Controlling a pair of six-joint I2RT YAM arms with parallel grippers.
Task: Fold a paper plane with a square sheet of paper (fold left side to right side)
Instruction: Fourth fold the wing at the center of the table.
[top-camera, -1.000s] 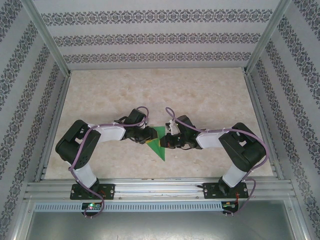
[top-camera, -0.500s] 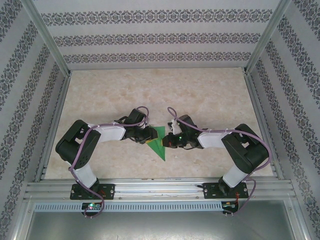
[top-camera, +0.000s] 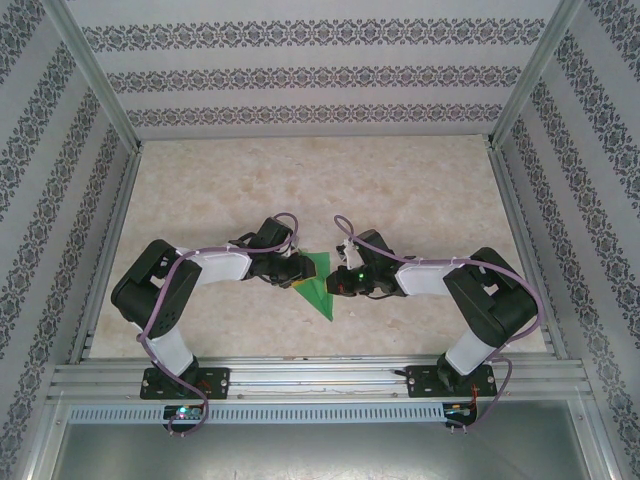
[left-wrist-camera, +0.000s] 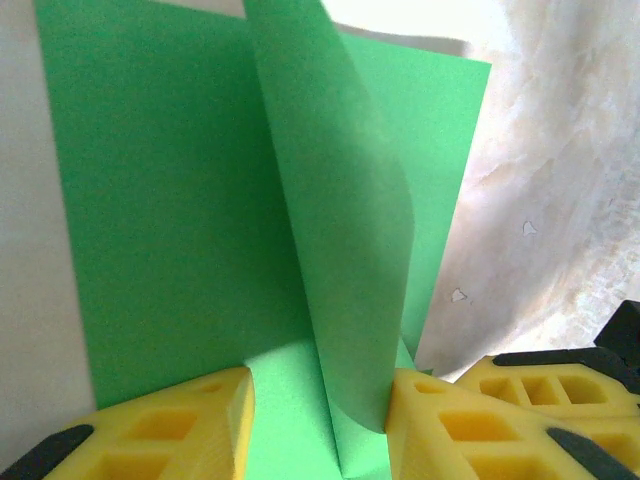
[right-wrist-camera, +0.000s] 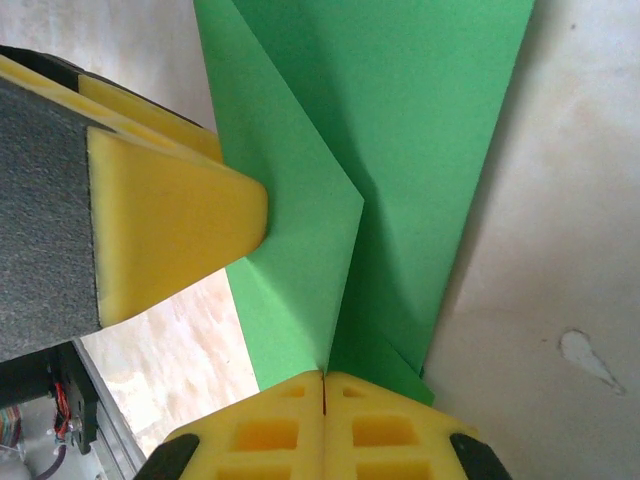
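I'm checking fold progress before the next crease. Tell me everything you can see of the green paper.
The green paper is thin, matte, plain bright green, already folded into a narrow wedge pointing toward the near edge of the marbled table, where it lies between the two hands. One flap stands up, curling, between the parted fingers of the left hand, against one finger. A creased ridge runs into the shut right hand, which appears to pinch it. The rest lies flat.

Smooth, matt green paper (left-wrist-camera: 170, 220) showed crisp creases beside yellow fingers (right-wrist-camera: 270, 435) of dull moulded plastic, one faced with a rough grey pad (right-wrist-camera: 40, 230). The pale tabletop (top-camera: 400, 190) looked marble-patterned, and its rails (top-camera: 320, 378) were brushed metal.
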